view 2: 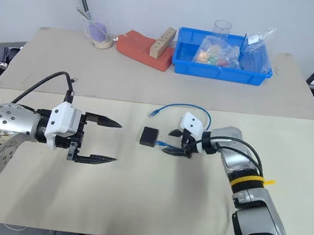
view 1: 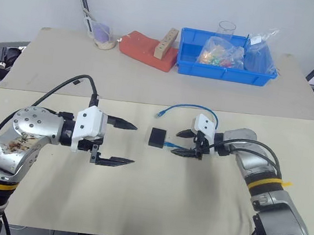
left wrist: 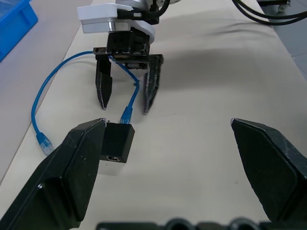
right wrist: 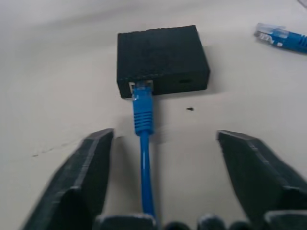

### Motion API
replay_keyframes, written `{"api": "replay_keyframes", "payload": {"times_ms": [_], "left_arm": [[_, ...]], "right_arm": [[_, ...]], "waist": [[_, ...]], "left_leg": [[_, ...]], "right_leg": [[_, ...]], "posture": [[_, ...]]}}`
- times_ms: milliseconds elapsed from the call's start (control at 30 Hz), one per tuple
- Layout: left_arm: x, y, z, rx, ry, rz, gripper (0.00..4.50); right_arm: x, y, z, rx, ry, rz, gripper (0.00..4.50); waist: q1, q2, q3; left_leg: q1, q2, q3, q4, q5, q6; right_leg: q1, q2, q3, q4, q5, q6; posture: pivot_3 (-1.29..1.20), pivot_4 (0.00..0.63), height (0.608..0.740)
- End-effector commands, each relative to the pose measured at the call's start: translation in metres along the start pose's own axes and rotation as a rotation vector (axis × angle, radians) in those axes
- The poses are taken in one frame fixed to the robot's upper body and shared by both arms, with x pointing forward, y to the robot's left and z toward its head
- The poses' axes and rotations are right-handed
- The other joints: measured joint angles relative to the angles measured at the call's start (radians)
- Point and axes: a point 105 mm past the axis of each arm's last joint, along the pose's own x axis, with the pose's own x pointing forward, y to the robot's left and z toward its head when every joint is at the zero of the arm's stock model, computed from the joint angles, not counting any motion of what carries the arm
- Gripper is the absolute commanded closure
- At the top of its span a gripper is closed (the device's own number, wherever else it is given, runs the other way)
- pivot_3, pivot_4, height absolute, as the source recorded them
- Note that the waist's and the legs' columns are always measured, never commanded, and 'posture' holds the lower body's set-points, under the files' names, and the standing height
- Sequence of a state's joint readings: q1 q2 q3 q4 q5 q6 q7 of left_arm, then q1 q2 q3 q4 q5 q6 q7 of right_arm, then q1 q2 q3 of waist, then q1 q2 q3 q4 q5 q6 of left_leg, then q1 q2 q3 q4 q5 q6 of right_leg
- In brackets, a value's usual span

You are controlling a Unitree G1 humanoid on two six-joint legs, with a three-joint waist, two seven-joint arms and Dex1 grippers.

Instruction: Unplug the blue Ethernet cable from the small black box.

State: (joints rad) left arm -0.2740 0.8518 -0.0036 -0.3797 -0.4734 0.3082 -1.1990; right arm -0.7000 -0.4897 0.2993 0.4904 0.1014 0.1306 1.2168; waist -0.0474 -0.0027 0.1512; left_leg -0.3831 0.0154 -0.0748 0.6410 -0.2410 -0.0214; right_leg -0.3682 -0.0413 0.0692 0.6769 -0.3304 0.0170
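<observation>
1 small black box [view 1: 157,137], 1 blue Ethernet cable [view 1: 190,107] plugged in; 2 open hands

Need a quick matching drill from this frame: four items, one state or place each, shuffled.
Column 1:
1. blue Ethernet cable
2. small black box
3. left end effector
4. blue bin

Column 2:
a. open, holding nothing
b. at the table's far edge
c. one end plugged in, other end loose
d. on the table between both end effectors

Pairs: 1-c, 2-d, 3-a, 4-b
</observation>
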Motion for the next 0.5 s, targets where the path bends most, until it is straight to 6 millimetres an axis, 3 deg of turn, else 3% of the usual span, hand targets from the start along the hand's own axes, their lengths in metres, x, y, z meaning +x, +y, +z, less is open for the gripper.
{"api": "replay_keyframes", "payload": {"times_ms": [33,267,367,500], "left_arm": [[-0.004,0.002,0.01,0.038,-0.004,0.015,0.0],[-0.003,0.003,0.008,0.029,-0.001,0.016,0.0],[-0.005,0.015,0.003,-0.161,-0.055,0.099,0.0],[-0.005,0.035,0.004,-0.494,-0.169,0.177,0.0]], "right_arm": [[0.008,0.006,0.004,-0.012,-0.025,0.029,2.17],[0.01,0.016,0.007,-0.036,-0.055,0.052,4.49],[-0.005,0.006,0.018,-0.213,-0.059,-0.031,4.49],[-0.024,-0.006,0.058,-0.741,-0.104,-0.22,4.49]], "waist": [[0.0,0.0,0.0],[0.003,0.0,0.0],[0.004,0.0,0.0],[0.004,0.0,0.0]], "left_leg": [[0.0,0.0,0.0,0.0,0.0,0.0],[0.0,-0.001,-0.001,0.0,0.0,0.0],[-0.001,-0.001,-0.001,0.0,0.0,0.0],[-0.001,-0.001,-0.001,0.001,0.0,0.0]], "right_leg": [[0.0,0.0,0.0,0.0,0.0,0.0],[0.0,0.0,0.0,0.001,0.0,0.0],[0.0,-0.001,0.0,0.001,0.0,0.0],[-0.001,-0.001,-0.001,0.002,0.0,0.0]], "posture": [[0.0,0.15,0.74],[0.0,0.15,0.74],[0.0,0.15,0.74],[0.0,0.15,0.74]]}}
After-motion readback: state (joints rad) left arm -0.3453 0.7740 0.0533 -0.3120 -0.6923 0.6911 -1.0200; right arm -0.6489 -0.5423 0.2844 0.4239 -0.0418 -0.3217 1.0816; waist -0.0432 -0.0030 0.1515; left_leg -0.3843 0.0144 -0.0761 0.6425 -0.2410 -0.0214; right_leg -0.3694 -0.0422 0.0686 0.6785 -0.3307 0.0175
